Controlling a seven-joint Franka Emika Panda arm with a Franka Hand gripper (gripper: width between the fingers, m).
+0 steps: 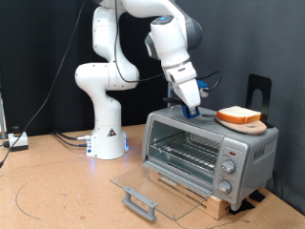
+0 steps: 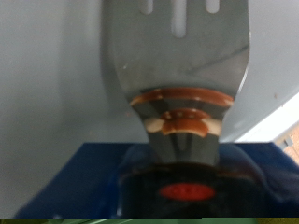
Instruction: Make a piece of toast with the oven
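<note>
Toast (image 1: 238, 117) lies on a round board (image 1: 240, 124) on top of the oven (image 1: 210, 153), toward the exterior view's right end of the roof. It has not gone in: the oven's glass door (image 1: 148, 188) is dropped open and the wire rack (image 1: 186, 153) inside looks bare.

The gripper (image 1: 193, 108) hangs over the same roof, nearer the exterior view's left, with its tip close to the metal. From the jaws the toast sits off to the exterior view's right, near but apart, at about the same height. The slice lies flat, and its long side seems to run along the roof, roughly in line with the gap from jaws to bread.

In the wrist view a spatula (image 2: 177, 56) fills the frame: a slotted metal blade, a neck with orange bands, a dark handle running back toward the hand. The fingers themselves show there in blue. The jaws appear closed on that handle, though the exterior view is too small to confirm the grip. The blade looks to rest over the pale oven top, short of the toast.
</note>
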